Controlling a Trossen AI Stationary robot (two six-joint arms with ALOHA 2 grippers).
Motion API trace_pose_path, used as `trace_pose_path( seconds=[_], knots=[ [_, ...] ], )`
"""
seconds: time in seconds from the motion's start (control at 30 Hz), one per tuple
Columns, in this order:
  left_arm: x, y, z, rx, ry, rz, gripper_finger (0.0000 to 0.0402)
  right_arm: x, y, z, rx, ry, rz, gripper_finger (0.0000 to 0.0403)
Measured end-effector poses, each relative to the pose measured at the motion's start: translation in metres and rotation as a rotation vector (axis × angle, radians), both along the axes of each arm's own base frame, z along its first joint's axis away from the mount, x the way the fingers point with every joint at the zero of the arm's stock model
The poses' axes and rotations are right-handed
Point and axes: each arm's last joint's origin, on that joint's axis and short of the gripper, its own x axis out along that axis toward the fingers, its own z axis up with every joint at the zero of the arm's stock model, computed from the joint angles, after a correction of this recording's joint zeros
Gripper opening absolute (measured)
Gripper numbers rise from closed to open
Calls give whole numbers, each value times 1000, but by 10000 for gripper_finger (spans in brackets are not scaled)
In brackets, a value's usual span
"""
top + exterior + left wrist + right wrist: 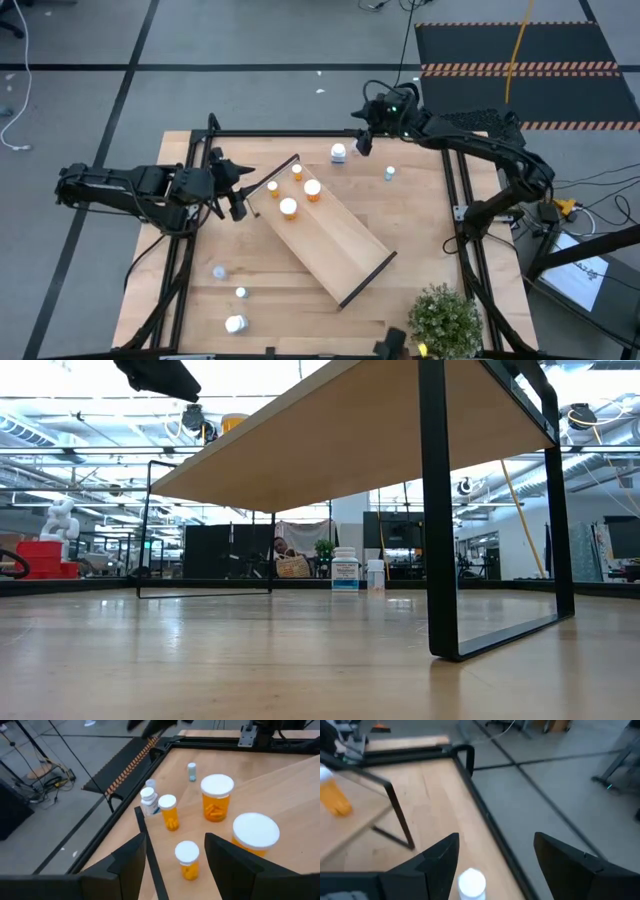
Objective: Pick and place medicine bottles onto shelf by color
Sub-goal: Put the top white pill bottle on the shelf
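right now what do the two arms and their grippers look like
Both arms are dark, nearly black, jointed links with cables along them. The right arm shows a small green light near its wrist. The left gripper and right gripper each have two broad, flat black fingers.

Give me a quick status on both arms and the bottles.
Left gripper open at shelf end, nothing held. Right gripper open over white-capped clear bottle. Four orange bottles on long light-wood shelf. Nothing blocking.

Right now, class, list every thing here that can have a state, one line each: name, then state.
Left gripper: open, holding nothing.
Right gripper: open, above a white-capped clear bottle.
Shelf: standing on the table, set at an angle.
Orange bottles: four upright on the shelf's end.
Clear bottles: upright on the table, not yet shelved.
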Motion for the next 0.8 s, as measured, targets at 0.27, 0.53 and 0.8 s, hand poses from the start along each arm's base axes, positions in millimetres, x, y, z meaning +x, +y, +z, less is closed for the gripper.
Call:
trace_pose_path(
  seconds=[0.27,0.53,0.8],
  knots=[
    [2,0,3,40,-18,-19,200,7,-20,-27,37,42,8,254],
    [7,8,1,54,7,24,200,17,-24,-49,114,77,82,254],
    [13,13,-6,67,69,43,202,24,-24,-61,139,92,114,254]
  ],
)
